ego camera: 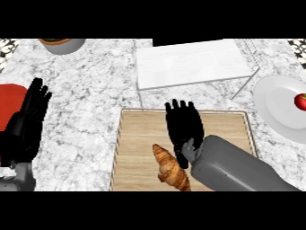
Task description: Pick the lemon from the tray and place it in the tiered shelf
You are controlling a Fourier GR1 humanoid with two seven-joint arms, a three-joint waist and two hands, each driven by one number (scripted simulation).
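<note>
Rectangular wooden tray (138,148): right hand (184,128) flat over its middle, fingers (179,108) straight, together; golden-brown croissant (170,168) at near edge.

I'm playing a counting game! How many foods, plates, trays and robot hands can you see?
Foods: 2, a croissant and a tomato
Plates: 1, the white plate
Trays: 1, the wooden tray
Hands: 2, left hand and right hand
Total: 6

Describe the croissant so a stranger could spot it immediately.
Find the wooden tray at the counter's near edge. The croissant lies on its near part, just left of the right hand. It is golden-brown, ridged and elongated, the only food visible on the tray.
</note>
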